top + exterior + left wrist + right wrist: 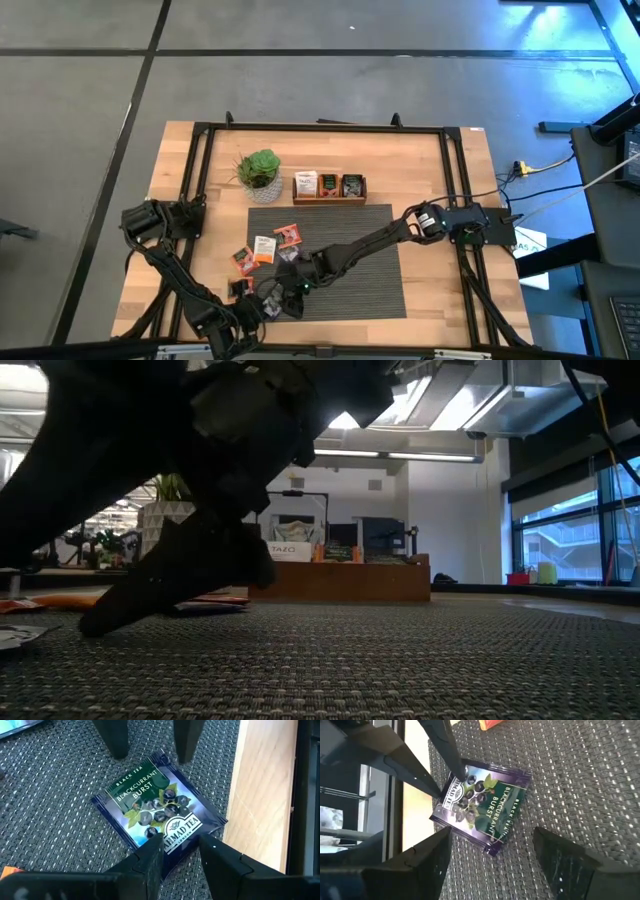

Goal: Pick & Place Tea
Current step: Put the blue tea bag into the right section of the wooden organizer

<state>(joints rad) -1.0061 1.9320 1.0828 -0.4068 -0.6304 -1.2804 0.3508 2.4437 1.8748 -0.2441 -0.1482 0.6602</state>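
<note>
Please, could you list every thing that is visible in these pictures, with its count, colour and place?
dark blue tea sachets: two, the blackcurrant one, partly green, flat on the mat near its edge, between both tools, the other farther back
other tea sachets: several, orange-red and white, on the mat's left part
mat: one, dark grey, table middle
wooden tray: one, brown, behind the mat, holding tea
potted plant: one, green, left of the tray
left tool: open, at the sachet
right tool: open, over the sachet

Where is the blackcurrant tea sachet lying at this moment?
The blackcurrant tea sachet lies flat on the mat's near-left corner, beside bare wood, with the left gripper and right gripper both around it.
</note>
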